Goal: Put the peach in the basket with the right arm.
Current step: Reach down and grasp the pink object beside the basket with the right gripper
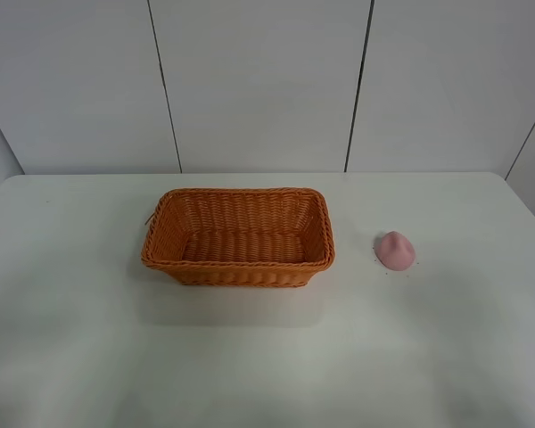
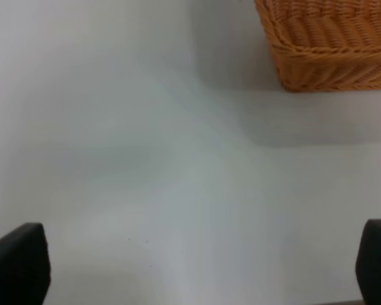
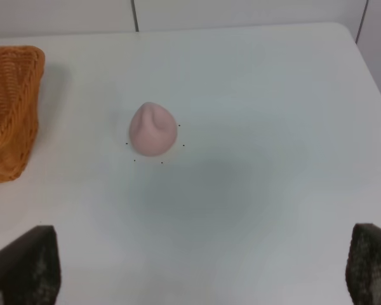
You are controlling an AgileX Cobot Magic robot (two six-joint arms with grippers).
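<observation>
The pale pink peach (image 1: 396, 251) lies on the white table to the right of the basket (image 1: 238, 235), a short gap between them. The orange-brown wicker basket stands empty at the table's middle. Neither arm shows in the exterior high view. In the right wrist view the peach (image 3: 153, 129) sits ahead of my right gripper (image 3: 197, 267), whose two black fingertips (image 3: 25, 267) stand wide apart at the frame's lower corners, open and empty. A corner of the basket (image 3: 9, 108) shows beside it. My left gripper (image 2: 197, 267) is likewise open over bare table, with the basket (image 2: 330, 44) ahead.
The white table (image 1: 89, 339) ends at a grey panelled wall (image 1: 259, 80) behind the basket. Its right edge (image 1: 530, 214) runs well to the right of the peach.
</observation>
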